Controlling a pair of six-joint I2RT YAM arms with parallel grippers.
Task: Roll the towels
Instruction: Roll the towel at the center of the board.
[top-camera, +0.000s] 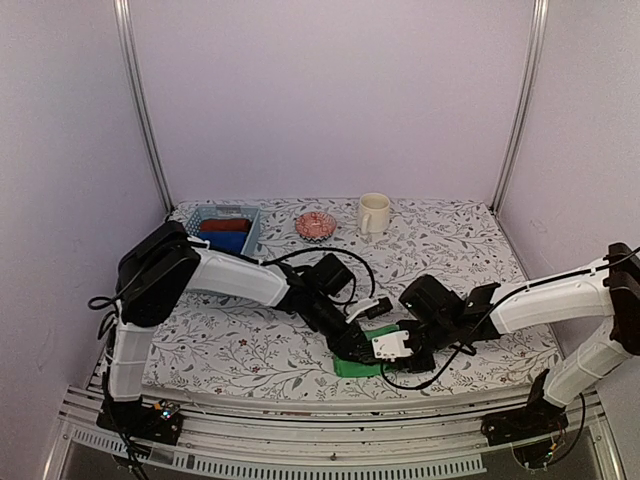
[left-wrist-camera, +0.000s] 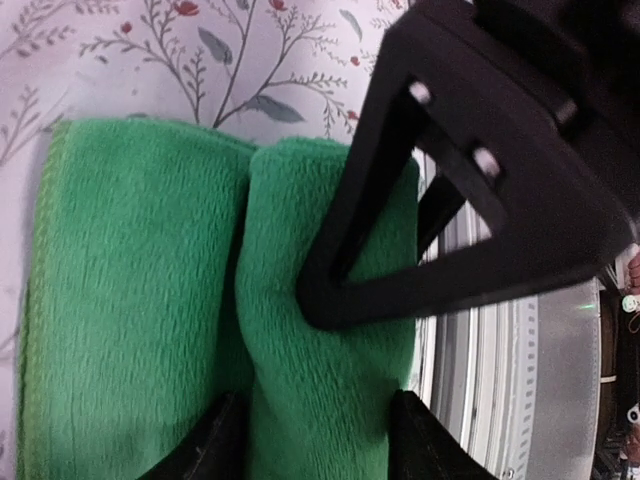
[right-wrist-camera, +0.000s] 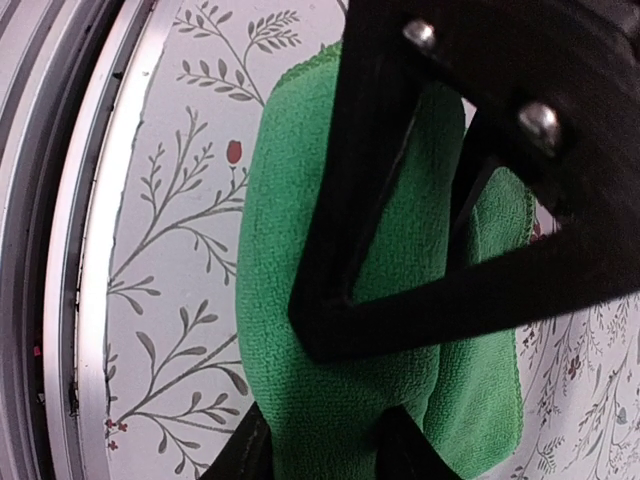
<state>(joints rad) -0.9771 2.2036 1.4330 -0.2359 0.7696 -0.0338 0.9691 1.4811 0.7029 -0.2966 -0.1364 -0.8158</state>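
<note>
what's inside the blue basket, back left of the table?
Two cloth rolls lie in the blue basket: a dark red roll at the back and a blue roll in front. Anything beneath them is covered, as is the basket floor.

Overhead wide; both wrists close, sharing green towel (left-wrist-camera: 130, 300).

green towel (left-wrist-camera: 130, 300): thick fuzzy cloth, matt, stitched hem | table cover (left-wrist-camera: 150, 60) under towel: smooth flower-print sheet, matt | rail (right-wrist-camera: 90, 250) beside towel: bare metal, brushed, slight shine | left gripper (left-wrist-camera: 318, 445) at towel's rolled part: fingers (left-wrist-camera: 215, 450) black plastic, matt | mug (top-camera: 374, 213) well behind towel: cream, glossy glaze
</note>
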